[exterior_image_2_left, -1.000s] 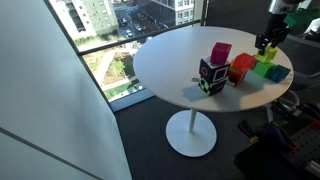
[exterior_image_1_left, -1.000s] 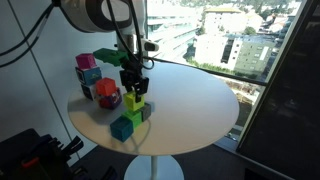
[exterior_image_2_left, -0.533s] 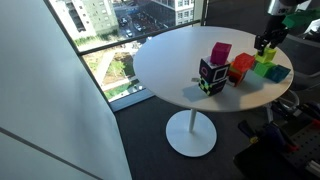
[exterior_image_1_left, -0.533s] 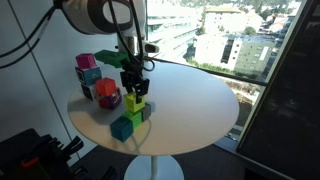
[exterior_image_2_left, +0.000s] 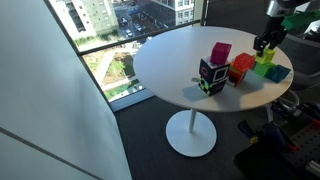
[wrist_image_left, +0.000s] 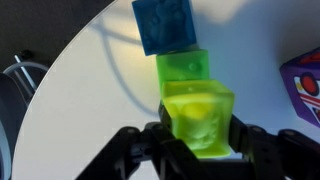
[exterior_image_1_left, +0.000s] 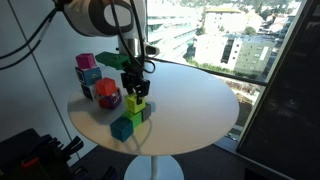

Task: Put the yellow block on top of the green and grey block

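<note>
1. Wrist view: the gripper (wrist_image_left: pixel 199 140) holds its fingers narrow, clamping the yellow block (wrist_image_left: pixel 200 112) just over the green block (wrist_image_left: pixel 184 68).
2. The block looks light, stiff and smooth; its flat opposite sides give the best hold.

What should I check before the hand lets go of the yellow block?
1. Grip of the hand on the yellow block: ok, it sits between the fingers in the wrist view.
2. Yellow above the green block: ok in an exterior view.
3. Yellow resting on green: cannot tell.
4. The grey block also under yellow: cannot tell, it is mostly hidden.
5. The teal block apart from the hand: ok.
</note>
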